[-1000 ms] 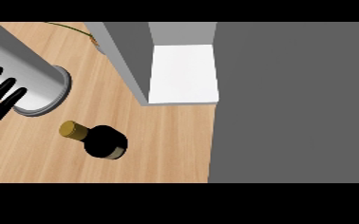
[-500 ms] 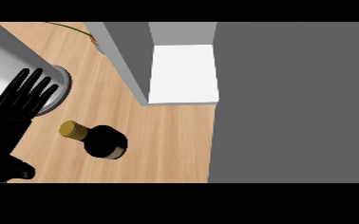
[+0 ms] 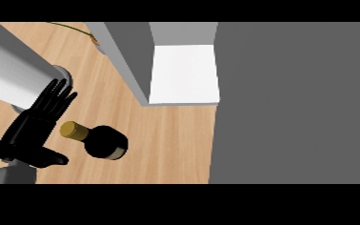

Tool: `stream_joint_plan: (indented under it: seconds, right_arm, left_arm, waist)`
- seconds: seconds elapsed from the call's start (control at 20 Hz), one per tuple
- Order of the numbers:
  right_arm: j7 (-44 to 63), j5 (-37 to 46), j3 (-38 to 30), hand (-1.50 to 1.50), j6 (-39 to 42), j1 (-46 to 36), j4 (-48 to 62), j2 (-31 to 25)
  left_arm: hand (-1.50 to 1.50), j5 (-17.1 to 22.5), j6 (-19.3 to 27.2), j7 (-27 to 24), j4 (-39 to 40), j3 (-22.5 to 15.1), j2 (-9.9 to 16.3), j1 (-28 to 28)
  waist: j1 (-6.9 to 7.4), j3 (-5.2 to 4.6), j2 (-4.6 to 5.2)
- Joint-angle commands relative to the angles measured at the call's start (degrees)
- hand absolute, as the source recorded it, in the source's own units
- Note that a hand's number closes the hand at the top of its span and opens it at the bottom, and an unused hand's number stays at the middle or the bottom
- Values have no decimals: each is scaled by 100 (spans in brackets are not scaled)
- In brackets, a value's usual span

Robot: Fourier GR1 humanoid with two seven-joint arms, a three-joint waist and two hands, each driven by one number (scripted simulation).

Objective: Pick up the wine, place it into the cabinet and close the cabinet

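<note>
Wine (image 3: 104, 142) stands on the wooden bench (image 3: 169, 143), a dark bottle I see nearly from above, its gold-capped neck showing toward the upper left of the body, so its long axis runs roughly up toward my camera. My left hand (image 3: 36, 126) sits just left of the bottle, fingers (image 3: 57, 97) straight and spread, thumb out below, holding nothing; I can't tell if it touches the cap. The cabinet (image 3: 184, 74) stands open further back, white inside, well apart from the bottle. My right hand isn't in view.
</note>
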Motion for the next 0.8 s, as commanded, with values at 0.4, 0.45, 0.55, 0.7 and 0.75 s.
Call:
stream_joint_plan:
  seconds: [0.4,0.45,0.55,0.7,0.75]
  right_arm:
    - [-21,-809,-265,-150,305,280,-403,28]
    - [290,-896,-410,-150,208,-7,-479,5]
    - [215,-916,-469,-150,303,237,-666,-40]
    - [35,-797,-271,-150,374,230,-477,88]
    - [694,-802,-448,-150,71,-225,-620,88]
  left_arm:
    - [-150,-816,-1008,-1456,2445,-214,189,-475]
    - [-150,-978,-930,-1642,2681,-318,29,-706]
    - [-150,-1006,-1216,-1930,2988,-288,124,-603]
    - [-150,-1194,-1000,-2038,3259,-403,-100,-691]
    - [-150,-1043,-1267,-1955,3326,-347,86,-745]
  waist:
    - [-3,-2,11]
    - [-5,-6,23]
    - [-19,-4,12]
    - [-1,-2,5]
    - [52,-3,8]
